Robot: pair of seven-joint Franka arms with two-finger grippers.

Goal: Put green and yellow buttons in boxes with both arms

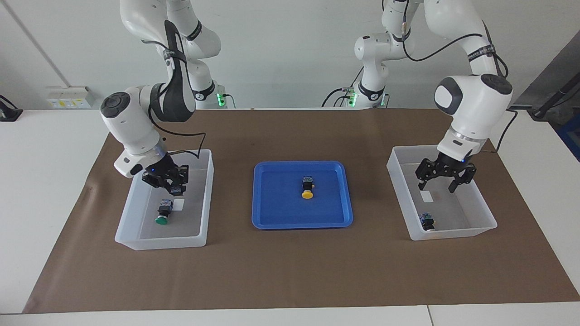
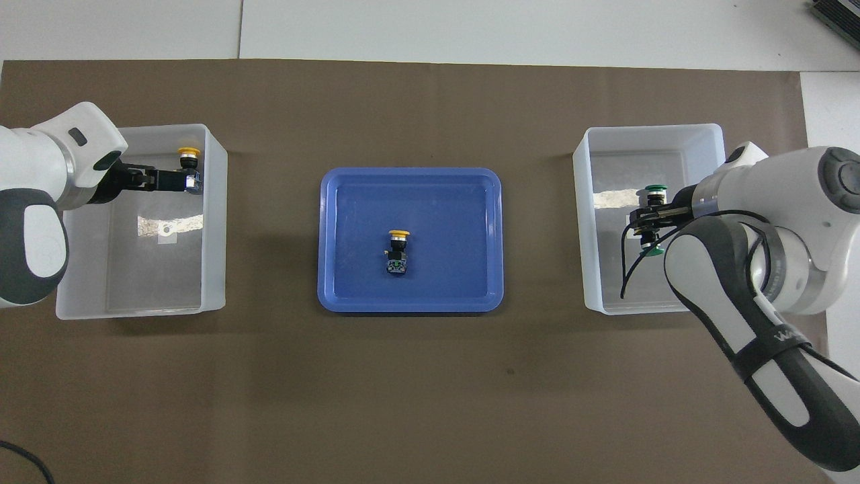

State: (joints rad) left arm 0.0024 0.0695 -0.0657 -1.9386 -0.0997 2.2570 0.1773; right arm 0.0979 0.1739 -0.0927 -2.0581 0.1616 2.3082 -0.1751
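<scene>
- Blue tray (image 1: 272, 217) sits mid-desk with one yellow button (image 1: 307, 189) in it.
- Left tool (image 1: 446, 180) hangs released over the box (image 1: 485, 213) at the left arm's end, where a yellow button (image 2: 188, 158) lies.
- Right tool (image 1: 172, 188) grasps a green button (image 2: 650, 247) over the other box (image 1: 131, 217), which holds another green button (image 1: 162, 216).

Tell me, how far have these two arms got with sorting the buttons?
Done: one green button lies in the box at the right arm's end, one yellow button in the other box under the open left gripper. In hand: the right gripper holds a second green button over its box. Left: setting that down and moving the last yellow button off the blue tray.
</scene>
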